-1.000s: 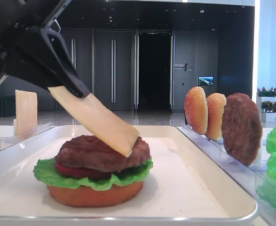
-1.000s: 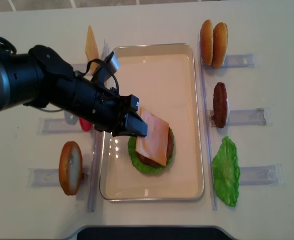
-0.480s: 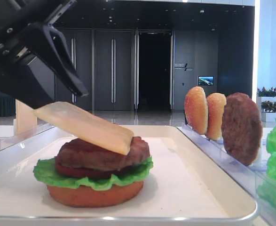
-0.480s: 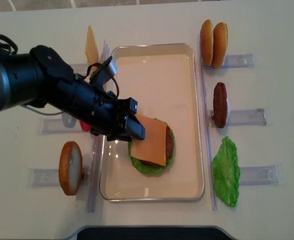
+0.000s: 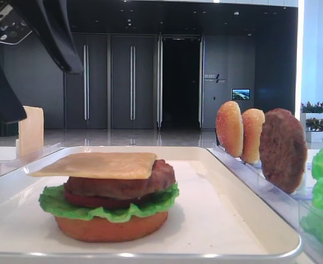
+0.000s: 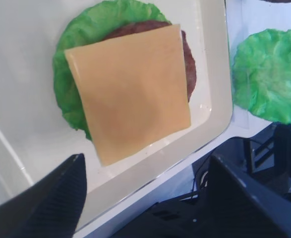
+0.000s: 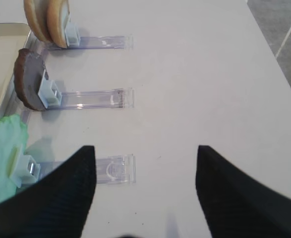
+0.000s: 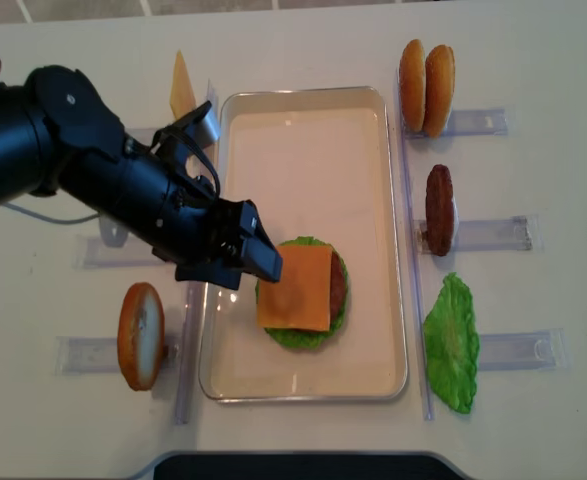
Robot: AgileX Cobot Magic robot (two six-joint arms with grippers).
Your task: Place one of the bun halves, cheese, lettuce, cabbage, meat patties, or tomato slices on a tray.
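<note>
A: Where is the cheese [image 8: 294, 287] right now?

B: From my station I see it lying flat on the patty [image 5: 122, 184], which sits on a dark red slice, lettuce [image 5: 109, 204] and a bun half [image 5: 110, 227], all stacked in the white tray [image 8: 303, 150]. In the overhead view the stack is at about six o'clock within the tray. In the left wrist view the square slice overhangs the patty toward seven o'clock.

A: And the left tool [image 8: 256, 255]?

B: Released. Its two dark fingers [image 6: 51, 198] stand wide apart with nothing between them, and the slice lies clear of both. Overhead, the tool sits just at nine o'clock of the stack, above the tray's left rim.

A: The right tool [image 7: 143, 191]?

B: Only partly open and holding nothing. Its camera shows the white bench [image 7: 195, 74] below, with clear holders carrying two more bun halves [image 7: 48, 20], another patty [image 7: 29, 79] and a lettuce leaf [image 7: 4, 163] at nine to eleven o'clock.

A: Anything else on the bench?

B: Overhead, another bun half [image 8: 140, 335] stands in a holder at nine o'clock of the tray, and a spare cheese slice [image 8: 181, 97] stands at eleven o'clock.
</note>
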